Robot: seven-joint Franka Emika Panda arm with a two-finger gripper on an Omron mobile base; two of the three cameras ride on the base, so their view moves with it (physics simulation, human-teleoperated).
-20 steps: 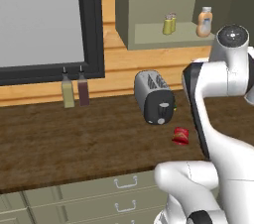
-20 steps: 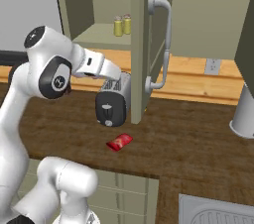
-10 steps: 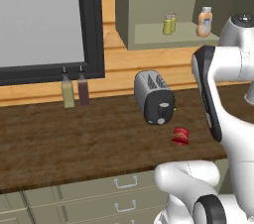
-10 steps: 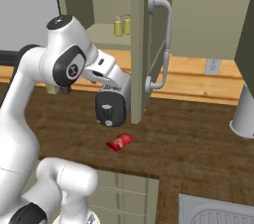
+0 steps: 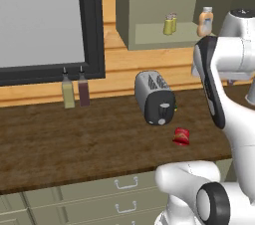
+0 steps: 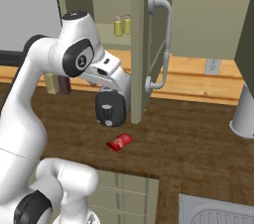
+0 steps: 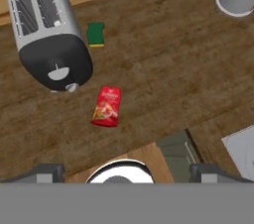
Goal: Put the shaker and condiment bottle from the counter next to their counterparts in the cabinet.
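The snack packet, small and red, lies flat on the dark wood counter just in front of the toaster. It also shows as the red snack packet near the counter's front edge. My gripper hangs open and empty well above it. In the cabinet the tan shaker stands on the shelf right beside the greener shaker. The peach bottle stands further right on the same shelf.
The open cabinet door with its long handle hangs close to my forearm. A green sponge lies beside the toaster. A grey cylinder stands at the right and a sink lies below. Olive and brown nozzle bottles stand under the window.
My arm has swung: its elbow has moved right and the hand has dipped slightly beside the cabinet door. The packet, shakers and toaster have not moved.
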